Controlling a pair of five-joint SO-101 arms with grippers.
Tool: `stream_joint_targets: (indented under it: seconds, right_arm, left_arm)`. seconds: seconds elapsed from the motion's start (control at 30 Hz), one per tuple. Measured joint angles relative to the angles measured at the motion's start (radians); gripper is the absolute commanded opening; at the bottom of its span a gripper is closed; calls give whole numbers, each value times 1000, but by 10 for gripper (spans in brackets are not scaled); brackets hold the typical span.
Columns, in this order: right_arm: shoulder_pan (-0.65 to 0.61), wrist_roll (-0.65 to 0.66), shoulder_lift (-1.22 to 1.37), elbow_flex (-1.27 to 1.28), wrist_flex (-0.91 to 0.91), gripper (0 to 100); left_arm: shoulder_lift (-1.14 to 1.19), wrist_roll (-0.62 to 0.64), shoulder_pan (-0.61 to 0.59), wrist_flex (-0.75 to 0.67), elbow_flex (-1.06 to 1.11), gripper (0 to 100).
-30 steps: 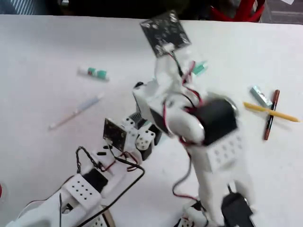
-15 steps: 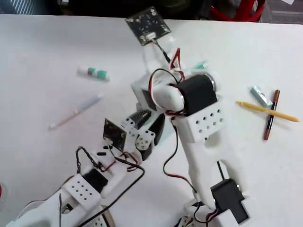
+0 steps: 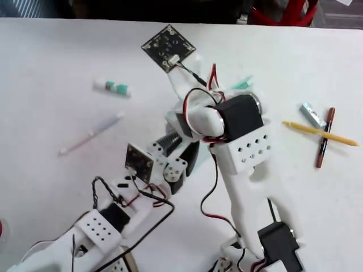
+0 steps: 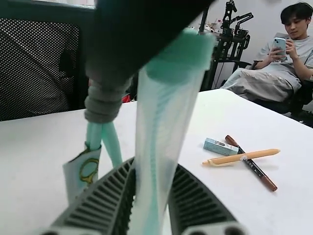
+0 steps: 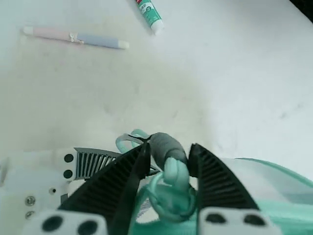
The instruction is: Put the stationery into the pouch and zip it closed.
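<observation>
A translucent mint pouch (image 4: pixel 166 112) stands on edge, and my left gripper (image 4: pixel 154 167) is shut on its lower rim. My right gripper (image 5: pixel 168 149) is shut on the grey zipper pull (image 5: pixel 164 145), which has a mint cord. From above, the right arm covers most of the pouch (image 3: pixel 243 83), and the left gripper (image 3: pixel 180 148) sits just beside the right wrist. On the table lie a glue stick (image 3: pixel 112 86), a pink-and-blue pen (image 3: pixel 91 134), a yellow pen (image 3: pixel 320 134), a brown pen (image 3: pixel 324 137) and a small teal eraser (image 3: pixel 312 115).
The yellow and brown pens cross each other beside the eraser at the table's right side. The glue stick and the pink-and-blue pen lie apart on the left side. Cables hang from both arms near the front edge.
The right arm has swung left across the pouch, its wrist camera board shifting left and slightly toward the front. The left arm has barely moved.
</observation>
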Motion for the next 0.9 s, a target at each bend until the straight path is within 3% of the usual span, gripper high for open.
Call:
stream_joint_targets:
  seconds: [0.3,0.67,0.9]
  right_arm:
    - [41,35,0,-49,0,19]
    - [195,34,-3,-106,-34,19]
    - [245,-60,0,-157,-44,19]
  left_arm:
    - [0,0,2,0,0,24]
    - [0,0,0,0,0,24]
    - [0,0,-3,0,-5,24]
